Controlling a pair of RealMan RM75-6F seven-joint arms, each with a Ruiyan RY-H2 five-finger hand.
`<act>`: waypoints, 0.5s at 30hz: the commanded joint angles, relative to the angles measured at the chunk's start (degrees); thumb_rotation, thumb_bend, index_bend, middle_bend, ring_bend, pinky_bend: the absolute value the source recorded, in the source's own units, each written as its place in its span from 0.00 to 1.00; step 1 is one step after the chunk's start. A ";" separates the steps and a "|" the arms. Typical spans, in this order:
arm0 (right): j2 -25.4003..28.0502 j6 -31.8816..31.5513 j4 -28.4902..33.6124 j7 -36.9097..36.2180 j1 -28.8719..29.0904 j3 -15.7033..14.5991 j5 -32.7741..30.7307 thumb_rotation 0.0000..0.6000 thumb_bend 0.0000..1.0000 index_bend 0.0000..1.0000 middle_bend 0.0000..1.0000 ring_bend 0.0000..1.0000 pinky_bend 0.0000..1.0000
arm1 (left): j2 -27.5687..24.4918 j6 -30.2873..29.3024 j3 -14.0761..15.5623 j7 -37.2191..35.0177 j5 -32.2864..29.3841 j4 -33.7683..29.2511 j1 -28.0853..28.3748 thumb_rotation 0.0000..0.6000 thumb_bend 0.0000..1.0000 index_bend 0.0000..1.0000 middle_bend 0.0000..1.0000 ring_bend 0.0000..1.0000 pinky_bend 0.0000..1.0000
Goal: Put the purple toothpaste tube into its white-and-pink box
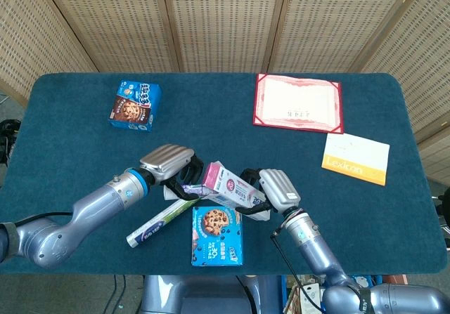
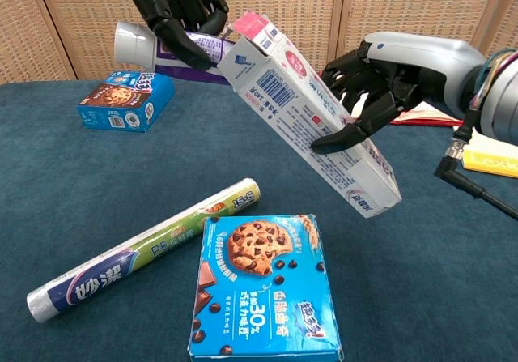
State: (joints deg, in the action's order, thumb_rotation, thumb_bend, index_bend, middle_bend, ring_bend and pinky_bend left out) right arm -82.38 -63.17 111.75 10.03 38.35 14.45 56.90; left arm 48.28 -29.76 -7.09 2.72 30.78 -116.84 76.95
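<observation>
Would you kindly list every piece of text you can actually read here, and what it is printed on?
"Lexicon": yellow-and-white card.
"30%": large blue cookie box; its Chinese text is too unclear.
White-and-pink box: barcode, print too small.
"PE": roll.
Small blue cookie box, red certificate: unreadable.

Silver-grey arms with blue wrist rings; left hand (image 1: 166, 161) and right hand (image 1: 278, 187) have black fingers (image 2: 174, 34) under ribbed silver backs.

Matt blue cloth table (image 2: 97, 184), glossy printed cardboard box (image 2: 312, 115), seemingly plastic toothpaste tube (image 2: 162, 46).
</observation>
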 commanded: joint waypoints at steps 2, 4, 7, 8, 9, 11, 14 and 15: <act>0.06 -0.01 0.25 -0.10 -0.01 0.04 0.16 1.00 0.08 0.70 0.58 0.46 0.53 | 0.46 -0.59 0.37 0.39 -0.28 0.01 0.40 1.00 0.52 0.90 0.68 0.55 0.52; 0.08 0.04 0.47 -0.22 0.01 0.04 0.42 1.00 0.08 0.70 0.58 0.46 0.53 | 1.09 -1.65 0.66 0.84 -0.54 -0.05 0.64 1.00 0.52 0.90 0.68 0.55 0.52; 0.14 0.08 0.67 -0.29 0.04 0.05 0.61 1.00 0.08 0.70 0.58 0.46 0.53 | 2.17 -3.91 0.81 1.45 -0.82 -0.37 0.73 1.00 0.52 0.90 0.67 0.55 0.52; 0.16 0.05 0.69 -0.29 0.03 0.05 0.65 1.00 0.08 0.70 0.58 0.46 0.53 | 2.48 -4.65 0.75 1.56 -0.83 -0.47 0.67 1.00 0.52 0.90 0.67 0.55 0.52; 0.17 0.02 0.72 -0.34 0.02 0.08 0.67 1.00 0.08 0.70 0.58 0.46 0.53 | 2.74 -5.40 0.67 1.67 -0.81 -0.59 0.57 1.00 0.53 0.90 0.66 0.55 0.52; 0.22 0.01 0.74 -0.44 -0.01 0.11 0.66 1.00 0.08 0.70 0.58 0.46 0.53 | 3.38 -7.91 0.32 2.08 -0.44 -0.76 0.18 1.00 0.53 0.90 0.64 0.53 0.52; 0.27 0.08 0.79 -0.56 -0.02 0.09 0.68 1.00 0.08 0.70 0.58 0.46 0.53 | 4.63 -11.64 -0.14 2.60 0.24 -1.32 -0.82 1.00 0.52 0.90 0.60 0.49 0.51; 0.26 0.07 0.80 -0.60 -0.02 0.09 0.70 1.00 0.08 0.70 0.58 0.46 0.53 | 4.86 -12.26 -0.24 2.69 0.33 -1.42 -1.02 1.00 0.53 0.90 0.59 0.49 0.51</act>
State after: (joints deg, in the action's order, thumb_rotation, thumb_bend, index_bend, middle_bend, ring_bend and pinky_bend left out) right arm -82.12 -63.09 112.55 9.42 38.33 14.54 57.60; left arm 52.20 -40.18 -6.93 4.94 30.65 -117.83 76.64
